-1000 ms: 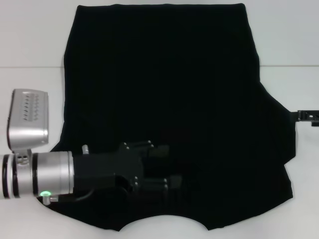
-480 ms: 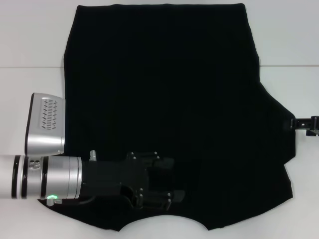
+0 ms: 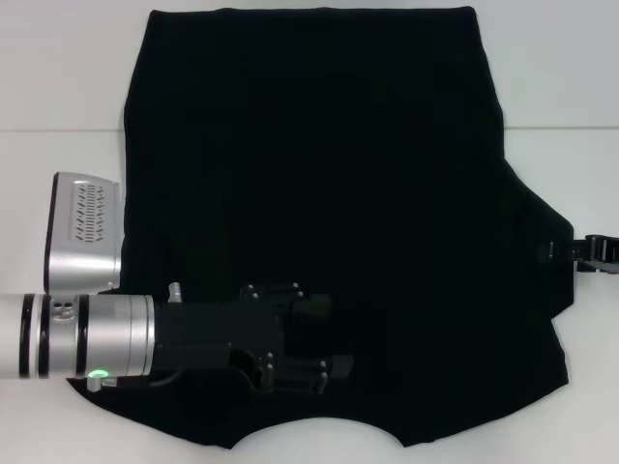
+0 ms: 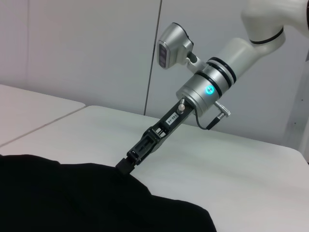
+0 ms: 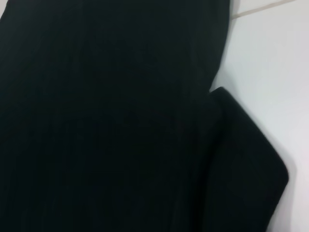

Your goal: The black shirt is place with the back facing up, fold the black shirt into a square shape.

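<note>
**Left side folded in, right sleeve next**

The black shirt [image 3: 329, 213] lay flat across the centre of the head view, plain side up, collar notch at the lower edge. Its left side ran straight with no sleeve sticking out, so I judged that side already folded in; the right sleeve was spread toward the right edge of the frame. Remaining, as I read it: right-side fold, then the lengthwise folds to make a square.

The left gripper [image 3: 324, 338] sat low over the cloth at lower centre-left; black on black, so I could not tell how its jaws stood. The right gripper [image 4: 126, 166] touched the sleeve edge at right of the head view; in the left wrist view its tip met the cloth, jaw state not readable.

Surface: white table [image 3: 58, 77], a seam line crossing it. Room: pale grey wall panels [image 4: 87, 48] behind.
</note>
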Robot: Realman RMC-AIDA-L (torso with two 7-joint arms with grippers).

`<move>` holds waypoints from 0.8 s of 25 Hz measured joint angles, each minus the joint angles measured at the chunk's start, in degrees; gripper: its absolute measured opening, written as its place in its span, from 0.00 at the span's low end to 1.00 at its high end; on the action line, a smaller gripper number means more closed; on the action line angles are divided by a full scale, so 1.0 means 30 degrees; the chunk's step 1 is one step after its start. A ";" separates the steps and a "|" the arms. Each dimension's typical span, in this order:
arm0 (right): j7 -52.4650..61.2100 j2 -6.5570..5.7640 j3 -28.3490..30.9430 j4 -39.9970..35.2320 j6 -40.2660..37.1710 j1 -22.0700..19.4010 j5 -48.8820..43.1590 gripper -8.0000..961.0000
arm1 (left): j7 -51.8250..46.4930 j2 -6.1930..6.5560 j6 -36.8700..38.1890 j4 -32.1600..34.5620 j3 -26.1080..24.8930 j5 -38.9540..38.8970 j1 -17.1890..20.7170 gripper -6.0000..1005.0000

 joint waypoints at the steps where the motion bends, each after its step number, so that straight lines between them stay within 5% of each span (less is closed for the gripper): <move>1: 0.0028 0.0016 -0.0001 0.0107 0.0168 0.0009 0.0004 0.94 | -0.0007 0.0002 -0.0023 0.0001 -0.0002 -0.0004 0.0000 0.80; 8: 0.0114 0.0022 0.0003 0.0724 0.0749 0.0105 0.0000 0.75 | -0.0022 0.0011 -0.0040 0.0037 -0.0059 -0.0040 0.0019 0.80; 20: -0.0263 0.0153 0.0202 0.0749 0.0956 0.0104 0.0216 0.23 | -0.0027 0.0066 0.0146 0.0020 -0.0679 -0.0056 0.0114 0.80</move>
